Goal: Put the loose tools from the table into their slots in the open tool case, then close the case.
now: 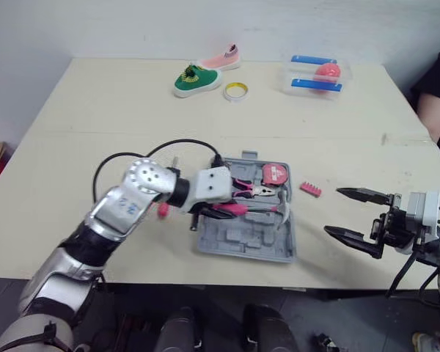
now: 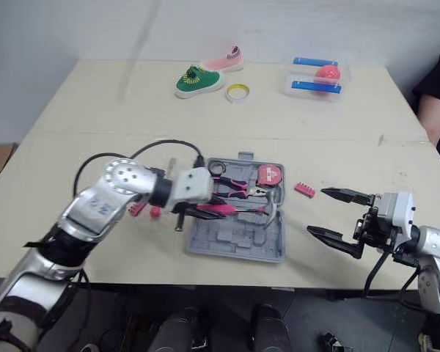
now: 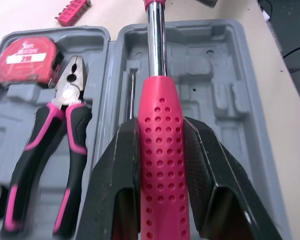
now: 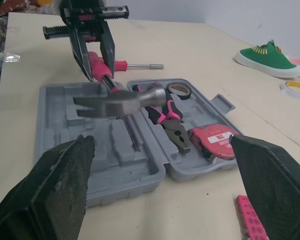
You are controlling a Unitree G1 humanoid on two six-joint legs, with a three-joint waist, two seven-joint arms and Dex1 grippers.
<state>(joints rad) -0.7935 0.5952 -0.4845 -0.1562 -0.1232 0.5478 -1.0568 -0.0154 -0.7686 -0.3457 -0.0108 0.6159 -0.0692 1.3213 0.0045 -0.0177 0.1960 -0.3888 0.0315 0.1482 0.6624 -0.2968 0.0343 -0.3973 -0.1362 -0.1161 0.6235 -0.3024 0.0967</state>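
Hammer in the spotlight: the steel-shafted claw hammer with the pink perforated grip (image 3: 156, 45) is held over the open grey moulded plastic tool case (image 1: 235, 240), with its head towards the case's right edge. The left pincer (image 3: 161, 134) is clamped on the pink grip, well back from the head. It is judged rigid and head-heavy, so droop at the steel end is to be expected. The dimpled grip should resist slipping, and a hold nearer the shaft would be steadier. The right pincer (image 1: 334, 210) is spread wide, right of the case. Pink-and-black pliers (image 3: 69, 90) and a red tape measure (image 3: 27, 60) are seated inside the case.
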